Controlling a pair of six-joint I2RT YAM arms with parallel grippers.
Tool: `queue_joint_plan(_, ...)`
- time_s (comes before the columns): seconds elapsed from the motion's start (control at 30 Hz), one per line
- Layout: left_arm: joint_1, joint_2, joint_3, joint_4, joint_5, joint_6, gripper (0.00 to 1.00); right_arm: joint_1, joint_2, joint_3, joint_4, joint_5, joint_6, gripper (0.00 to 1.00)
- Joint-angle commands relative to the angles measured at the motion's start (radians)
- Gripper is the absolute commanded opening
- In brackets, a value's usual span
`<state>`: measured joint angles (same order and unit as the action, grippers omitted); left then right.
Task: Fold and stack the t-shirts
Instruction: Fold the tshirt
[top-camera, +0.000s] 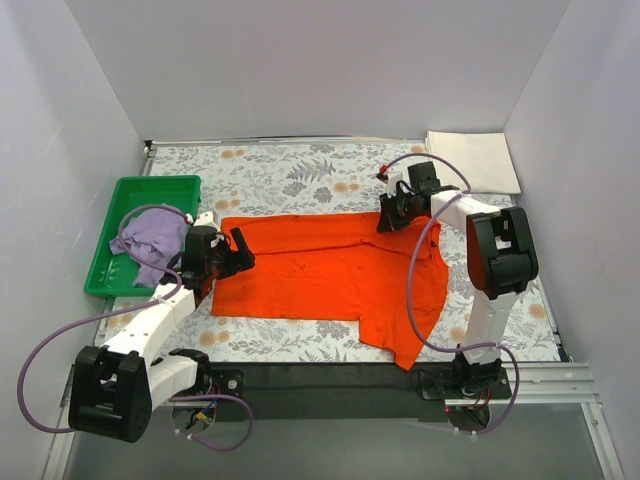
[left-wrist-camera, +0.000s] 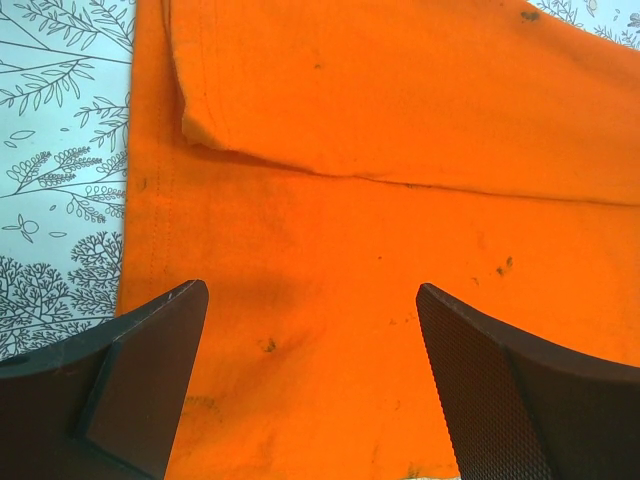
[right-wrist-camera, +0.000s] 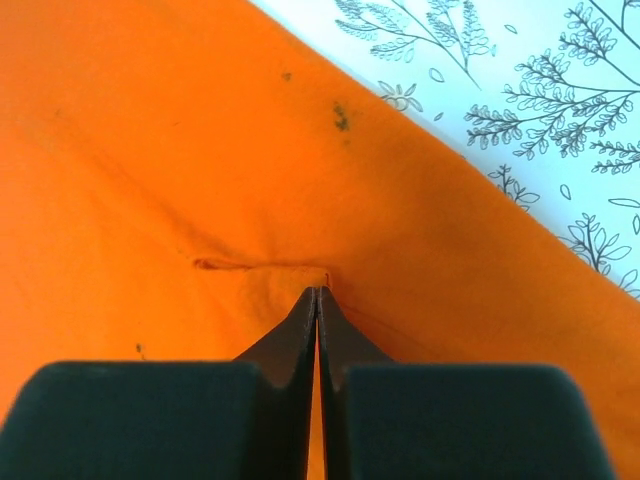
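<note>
— Orange is the colour in the middle of the table?

— Yes. The bright orange short-sleeved cloth t-shirt (top-camera: 320, 270) lies flat on the leaf-printed tablecloth (top-camera: 300, 170), between the two arms. Its far part is folded over onto the body, and one sleeve spreads toward the near edge on the right. The left wrist view shows the folded layer (left-wrist-camera: 400, 100) lying on the lower one, its hem running across, with a few small dark specks on the fabric.

— And the pincers?

— The left gripper (top-camera: 242, 252) sits at the shirt's left edge with its jaws wide apart (left-wrist-camera: 312, 295), cloth visible between them. The right gripper (top-camera: 385, 222) is at the far right edge, its fingers pressed together (right-wrist-camera: 318, 292) with a small pucker of orange cloth (right-wrist-camera: 150, 150) nipped at the tips.

— The other shirts?

— The pale lilac t-shirt (top-camera: 152, 238) lies crumpled in the green plastic tray (top-camera: 150, 185) at the left. The cream-white t-shirt (top-camera: 472, 158) lies folded flat at the far right corner.
</note>
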<state>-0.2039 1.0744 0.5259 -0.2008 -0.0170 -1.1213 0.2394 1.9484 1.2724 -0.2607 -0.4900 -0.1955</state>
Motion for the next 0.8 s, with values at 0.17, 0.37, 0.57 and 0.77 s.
queue_joint_plan(0.17,0.003,-0.008,-0.003,0.023,-0.009,0.021,0.79,0.035,-0.141,-0.048,-0.043,0.002,0.025,0.01)
queue_joint_plan(0.37,0.003,0.001,-0.003,0.026,-0.003,0.021,0.79,0.11,-0.226,-0.157,-0.048,0.063,0.129,0.01)
queue_joint_plan(0.57,0.003,0.005,-0.003,0.028,0.005,0.023,0.79,0.198,-0.287,-0.28,-0.057,0.151,0.247,0.02)
queue_joint_plan(0.77,0.003,0.009,-0.003,0.029,0.009,0.021,0.79,0.232,-0.339,-0.306,-0.126,0.126,0.289,0.14)
